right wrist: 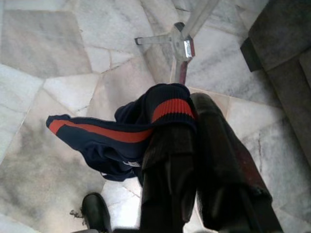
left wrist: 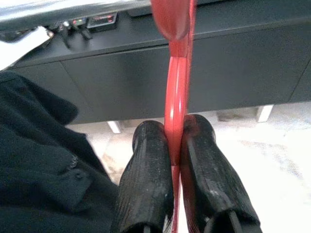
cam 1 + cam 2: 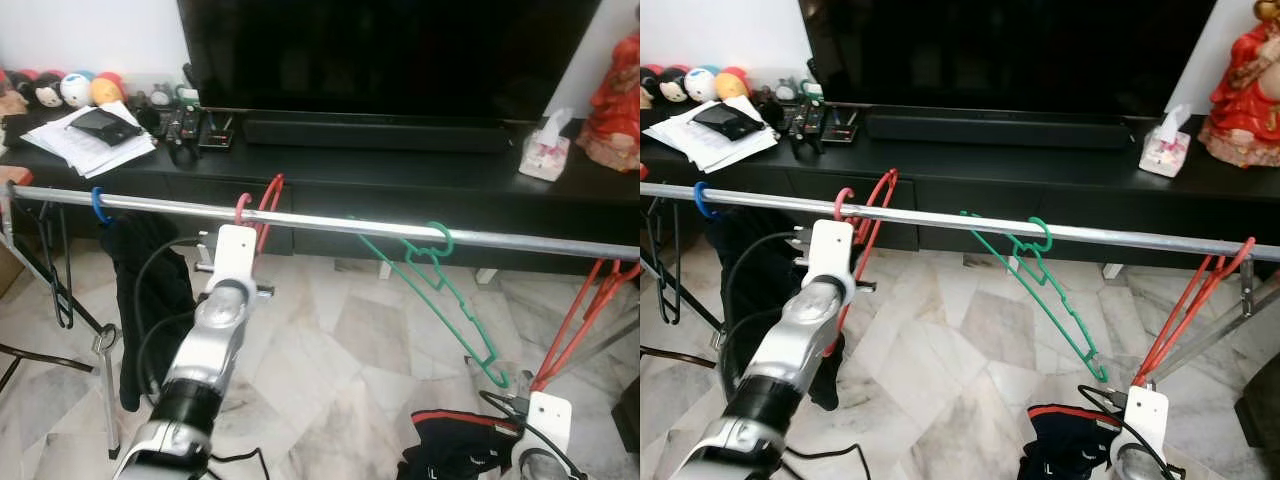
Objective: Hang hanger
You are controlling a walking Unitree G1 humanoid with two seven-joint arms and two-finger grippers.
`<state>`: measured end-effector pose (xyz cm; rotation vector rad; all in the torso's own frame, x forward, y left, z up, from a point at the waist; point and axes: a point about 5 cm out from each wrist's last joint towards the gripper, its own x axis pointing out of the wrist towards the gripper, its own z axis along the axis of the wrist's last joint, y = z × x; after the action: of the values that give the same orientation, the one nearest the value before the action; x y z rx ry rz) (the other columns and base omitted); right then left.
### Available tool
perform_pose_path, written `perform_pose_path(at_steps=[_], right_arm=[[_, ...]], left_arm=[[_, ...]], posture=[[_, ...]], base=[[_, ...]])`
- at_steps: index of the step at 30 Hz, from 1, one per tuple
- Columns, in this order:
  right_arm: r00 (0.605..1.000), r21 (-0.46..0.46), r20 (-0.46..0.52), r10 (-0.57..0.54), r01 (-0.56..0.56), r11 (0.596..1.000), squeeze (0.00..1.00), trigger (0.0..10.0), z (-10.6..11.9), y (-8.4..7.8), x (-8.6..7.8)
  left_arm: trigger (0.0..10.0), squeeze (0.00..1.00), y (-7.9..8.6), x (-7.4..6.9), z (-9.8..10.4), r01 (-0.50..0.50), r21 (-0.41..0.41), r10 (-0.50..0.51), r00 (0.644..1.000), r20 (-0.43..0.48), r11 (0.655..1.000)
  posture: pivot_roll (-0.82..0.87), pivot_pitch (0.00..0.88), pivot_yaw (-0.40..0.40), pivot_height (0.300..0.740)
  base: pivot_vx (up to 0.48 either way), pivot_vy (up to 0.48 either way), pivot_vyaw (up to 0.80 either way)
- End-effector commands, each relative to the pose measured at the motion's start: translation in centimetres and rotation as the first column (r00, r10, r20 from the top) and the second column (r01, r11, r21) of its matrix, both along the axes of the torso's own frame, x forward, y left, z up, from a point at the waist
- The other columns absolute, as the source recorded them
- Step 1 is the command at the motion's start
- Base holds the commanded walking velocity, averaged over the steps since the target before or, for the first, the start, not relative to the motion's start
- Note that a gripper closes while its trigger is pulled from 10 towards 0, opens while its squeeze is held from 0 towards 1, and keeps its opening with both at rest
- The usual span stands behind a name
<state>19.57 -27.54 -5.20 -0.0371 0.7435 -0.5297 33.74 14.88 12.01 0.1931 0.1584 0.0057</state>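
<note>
One rail (image 3: 330,222); one green hanger (image 3: 440,285); one tissue box (image 3: 545,152); one television (image 3: 390,55).

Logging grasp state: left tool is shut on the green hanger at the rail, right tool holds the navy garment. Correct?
Wrong on the colour. The left tool is shut on the red hanger, as the left wrist view shows; the green hanger hangs free further along the rail. The rest stands: the right tool holds the navy garment.

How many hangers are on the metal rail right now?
5, maybe more hidden. A blue hanger with a black garment at the left, a black hanger at the far left, the red hanger pinched by the left claw, a green hanger mid-rail, another red one at the right.
</note>
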Motion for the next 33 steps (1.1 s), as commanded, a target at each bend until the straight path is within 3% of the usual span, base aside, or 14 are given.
perform_pose_path(at_steps=[1, 2, 3, 5, 7, 8, 12, 16, 18, 20, 23, 26, 27, 33], right_arm=[[1.0, -0.011, 0.024, -0.006, 0.007, 1.0, 0.0, 10.0, 0.3, -0.4, 0.2], [1.0, -0.011, 0.024, -0.006, 0.006, 1.0, 0.0, 10.0, 0.3, -0.4, 0.2], [1.0, -0.011, 0.024, -0.006, 0.006, 1.0, 0.0, 10.0, 0.3, -0.4, 0.2], [1.0, -0.012, 0.024, -0.003, 0.004, 1.0, 0.0, 10.0, 0.4, -0.4, 0.2], [1.0, -0.012, 0.024, -0.004, 0.004, 1.0, 0.0, 10.0, 0.4, -0.5, 0.2], [1.0, -0.014, 0.024, 0.0, 0.001, 1.0, 0.0, 10.0, 0.4, -0.5, 0.2], [1.0, -0.017, 0.027, 0.004, -0.003, 1.0, 0.0, 10.0, 0.4, -0.6, 0.2], [0.999, -0.023, 0.036, 0.014, -0.013, 1.0, 0.0, 10.0, 0.5, -0.6, 0.2], [0.999, -0.026, 0.046, 0.016, -0.015, 1.0, 0.0, 10.0, 0.5, -0.6, 0.2], [0.999, -0.026, 0.046, 0.016, -0.014, 1.0, 0.0, 10.0, 0.5, -0.6, 0.2], [0.999, -0.02, 0.043, 0.006, -0.005, 1.0, 0.0, 10.0, 0.3, -0.4, 0.0], [0.999, -0.016, 0.042, 0.005, -0.004, 1.0, 0.0, 10.0, 0.3, -0.4, -0.1], [0.999, -0.015, 0.034, 0.005, -0.005, 1.0, 0.0, 10.0, 0.2, -0.4, -0.2], [1.0, -0.008, 0.023, 0.001, -0.001, 1.0, 0.0, 10.0, 0.0, -0.3, -0.4]], left_arm=[[0.6, 0.0, 0.4, -0.4, 0.0, 0.008, 0.04, -0.008, 1.0, -0.009, 0.999], [7.3, 0.0, 1.1, -1.0, -0.7, 0.012, 0.067, -0.01, 0.999, -0.035, 0.998], [7.3, 0.0, 1.1, -1.0, -0.7, 0.012, 0.067, -0.01, 0.999, -0.035, 0.998], [10.0, 0.0, 3.1, -2.7, -2.2, -0.004, 0.124, 0.016, 0.995, -0.096, 0.992], [10.0, 0.0, 3.6, -3.1, -2.5, -0.018, 0.131, 0.032, 0.994, -0.106, 0.991], [10.0, 0.0, 4.7, -4.1, -3.0, -0.044, 0.141, 0.061, 0.991, -0.119, 0.989], [10.0, 0.0, 5.3, -5.1, -3.4, -0.053, 0.117, 0.066, 0.992, -0.112, 0.992], [10.0, 0.0, 6.7, -5.9, -5.1, -0.108, 0.128, 0.123, 0.986, -0.115, 0.986], [10.0, 0.0, 7.6, -6.4, -7.2, -0.145, 0.092, 0.158, 0.976, -0.151, 0.985], [10.0, 0.0, 7.6, -6.5, -7.4, -0.151, 0.072, 0.161, 0.975, -0.151, 0.986], [10.0, 0.0, 9.2, -7.0, -9.0, -0.243, 0.004, 0.239, 0.947, -0.214, 0.97], [10.0, 0.0, 9.8, -7.9, -10.7, -0.274, -0.011, 0.259, 0.923, -0.285, 0.962], [10.0, 0.0, 10.0, -8.7, -12.2, -0.285, 0.009, 0.269, 0.895, -0.357, 0.958], [10.0, 0.0, 9.1, -10.6, -15.4, -0.251, 0.014, 0.226, 0.841, -0.491, 0.968]], posture=[[-0.1, 0.05, -0.022, 0.74], [-0.09, 0.05, -0.019, 0.74], [-0.09, 0.05, -0.019, 0.74], [-0.09, 0.05, -0.02, 0.74], [-0.09, 0.05, -0.02, 0.74], [-0.08, 0.049, -0.023, 0.74], [-0.07, 0.048, -0.025, 0.74], [-0.09, 0.041, -0.028, 0.74], [-0.1, 0.037, -0.024, 0.74], [-0.1, 0.037, -0.024, 0.74], [-0.11, 0.02, -0.016, 0.74], [-0.1, 0.014, -0.017, 0.74], [-0.1, 0.008, -0.018, 0.74], [-0.11, 0.0, -0.016, 0.74]], base=[[0.0, 0.0, 0.0], [0.0, 0.0, 0.0], [0.0, 0.0, 0.0], [0.0, 0.0, 0.0], [0.0, 0.0, 0.0], [0.0, 0.0, 0.0], [0.0, 0.0, 0.0], [0.0, 0.0, 0.0], [0.0, 0.0, 0.0], [0.0, 0.0, 0.0], [0.0, 0.0, 0.0], [0.0, 0.0, 0.0], [0.0, 0.0, 0.0], [0.0, 0.0, 0.0]])
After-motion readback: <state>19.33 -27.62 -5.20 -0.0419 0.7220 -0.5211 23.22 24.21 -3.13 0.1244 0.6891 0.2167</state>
